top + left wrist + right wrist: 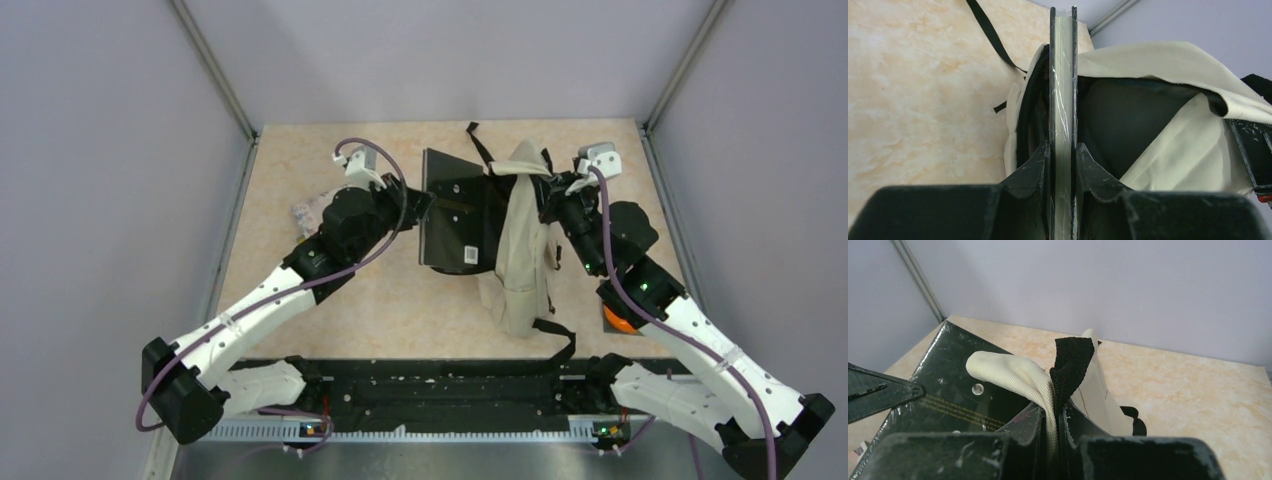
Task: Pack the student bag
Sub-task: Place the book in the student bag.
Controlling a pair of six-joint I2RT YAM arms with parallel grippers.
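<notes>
The student bag (525, 250), cream with black straps, lies in the middle of the table with its mouth facing left. My right gripper (553, 203) is shut on the bag's upper rim, pinching cream fabric and a black webbing loop (1070, 365) and holding the mouth open. My left gripper (420, 205) is shut on a black notebook (455, 215), which stands on edge. In the left wrist view its pale pages (1063, 100) run between my fingers (1063, 147) toward the bag's dark interior (1128, 125). The notebook's far edge reaches the bag's mouth.
An orange object (618, 322) lies partly under my right arm. A pale crumpled item (308, 212) sits beside my left arm. A black rail (450, 385) runs along the near edge. Grey walls enclose the tabletop (400, 300).
</notes>
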